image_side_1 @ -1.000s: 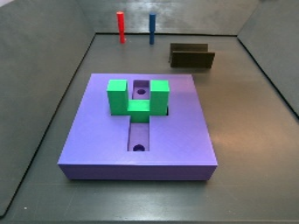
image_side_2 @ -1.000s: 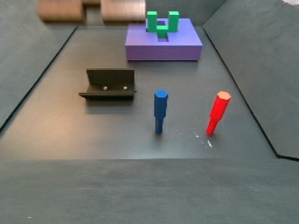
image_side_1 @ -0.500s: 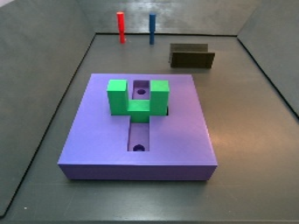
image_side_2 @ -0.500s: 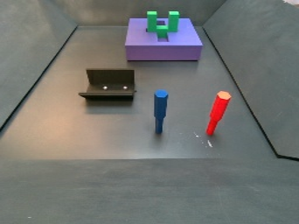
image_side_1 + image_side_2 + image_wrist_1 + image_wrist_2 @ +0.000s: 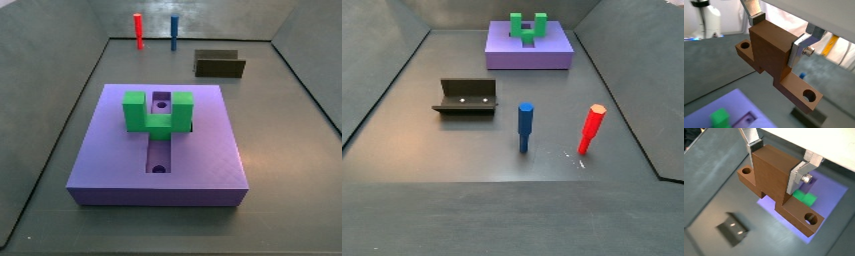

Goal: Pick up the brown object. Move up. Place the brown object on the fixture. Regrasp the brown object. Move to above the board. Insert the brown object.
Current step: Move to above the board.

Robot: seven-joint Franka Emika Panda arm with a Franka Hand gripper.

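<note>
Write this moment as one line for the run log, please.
gripper: shut on brown object, raised, outside both side views | board: green block in slot | fixture: empty

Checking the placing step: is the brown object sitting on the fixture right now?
No: in both wrist views the end effector holds the brown object in the air, and the fixture is empty.

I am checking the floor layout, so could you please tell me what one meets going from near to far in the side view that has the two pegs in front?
Red peg → blue peg → fixture → board → green block. The gripper, holding the brown object, shows only in the wrist views.
</note>
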